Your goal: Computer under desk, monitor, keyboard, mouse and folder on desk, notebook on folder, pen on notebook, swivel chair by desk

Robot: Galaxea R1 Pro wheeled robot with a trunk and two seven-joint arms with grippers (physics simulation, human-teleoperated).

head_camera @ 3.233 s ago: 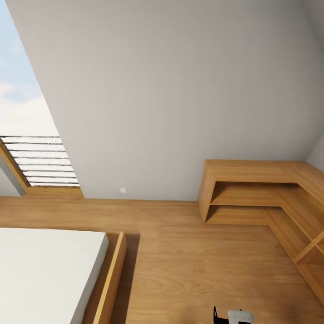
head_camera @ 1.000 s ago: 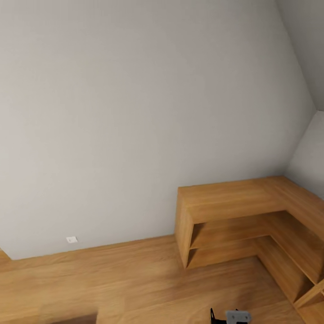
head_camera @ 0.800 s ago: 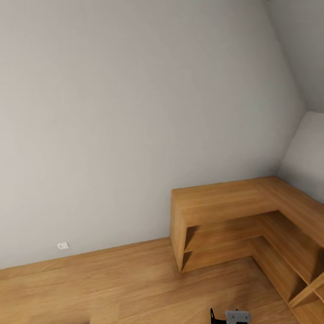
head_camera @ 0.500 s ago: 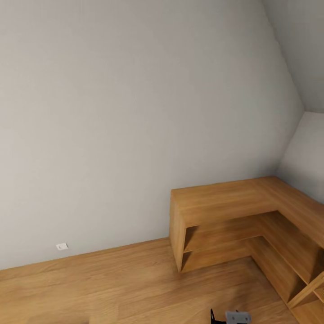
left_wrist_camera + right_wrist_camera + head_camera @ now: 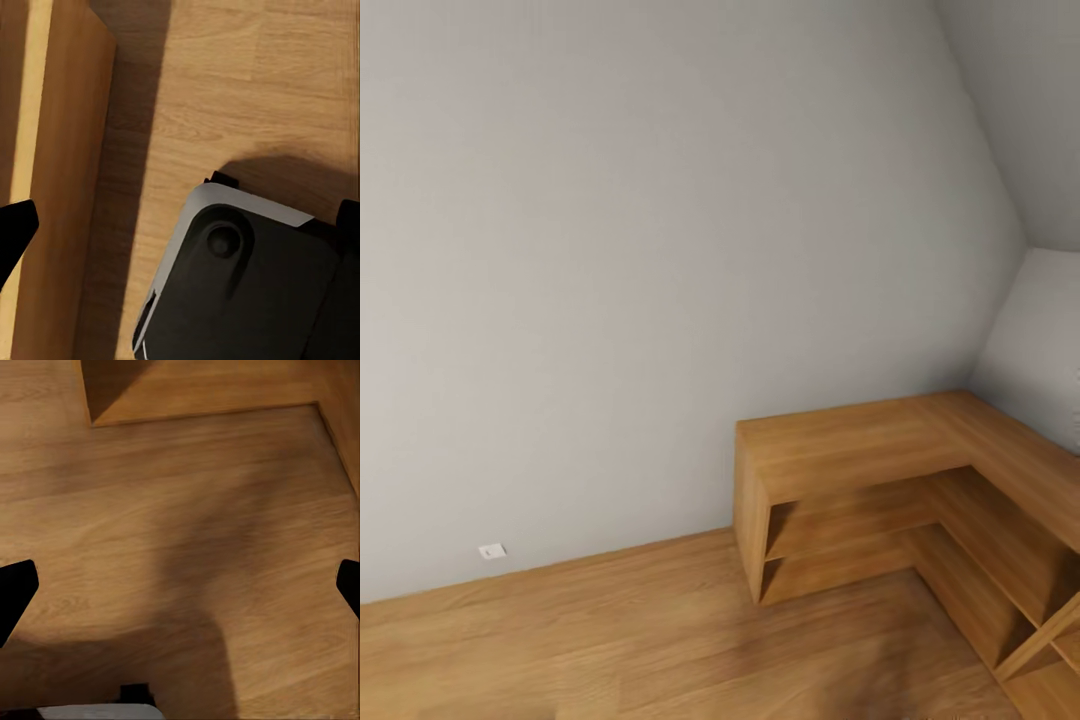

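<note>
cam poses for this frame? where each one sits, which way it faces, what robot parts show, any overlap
Head: on the robot's head, facing the grey wall and L-shaped wooden shelf unit.
Left wrist: on the left arm, looking down at the floor; left pincer fingertip, robot base.
Right wrist: down at the floor; right pincer open.
Shared: wood plank floor.

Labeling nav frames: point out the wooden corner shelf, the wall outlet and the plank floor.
wooden corner shelf [image 5: 840, 445]: head view, on its flat top near the wall.
wall outlet [image 5: 491, 551]: head view, on the small white plate low on the wall.
plank floor [image 5: 610, 640]: head view, on bare boards.
</note>
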